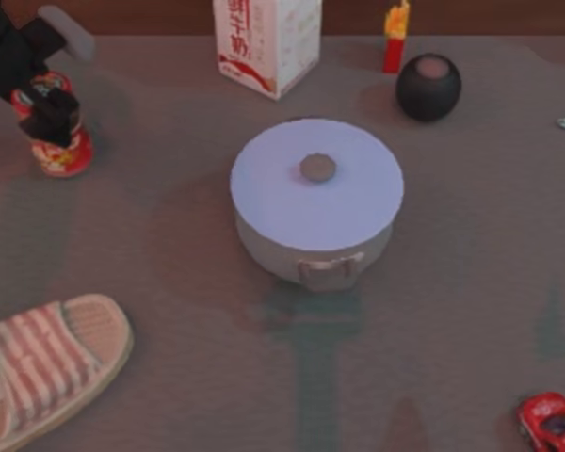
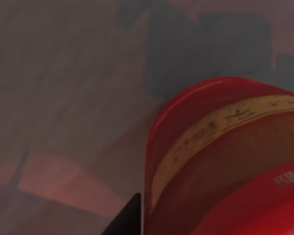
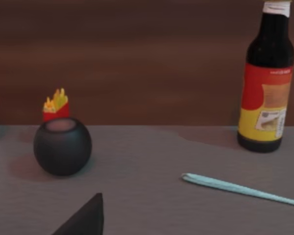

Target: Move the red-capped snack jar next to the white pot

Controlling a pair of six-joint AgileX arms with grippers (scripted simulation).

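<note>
At the upper left of the top view, the left gripper (image 1: pixel 49 111) of an AgileX arm sits over the red-capped snack jar (image 1: pixel 64 153), its dark fingers crossing the jar's middle. From that view it cannot be told whether the fingers are closed on the jar or only beside it. The jar's red-and-cream label shows just below the gripper. Its long axis runs roughly up and down in the frame, base toward the lower right, and it appears slightly tilted. The jar lies near the table's (image 1: pixel 169 377) left edge, well apart from the white pot (image 1: pixel 316 184).

The pot stands upright at the centre of the frame, its flat pale lid carrying a small dark knob (image 1: pixel 317 169) and its side handle (image 1: pixel 330 269) facing the lower edge.

In the left wrist view the jar (image 2: pixel 220 166) fills the lower right, a yellow printed band curving across its red wall, with one dark fingertip (image 2: pixel 127 220) just beside it at the bottom edge.

A milk carton (image 1: pixel 268 42) stands at the top centre; a red-and-yellow pack of toy fries and a black round speaker (image 1: pixel 428 87) stand at the upper right. A striped slipper (image 1: pixel 47 363) lies at the lower left, a red toy car (image 1: pixel 551 422) at the lower right.

The right wrist view shows the speaker (image 3: pixel 62 146), a dark sauce bottle (image 3: pixel 267 83), a pale blue strip (image 3: pixel 240 188) and a dark tip of the right gripper (image 3: pixel 85 218); whether its fingers are open or closed cannot be told.
</note>
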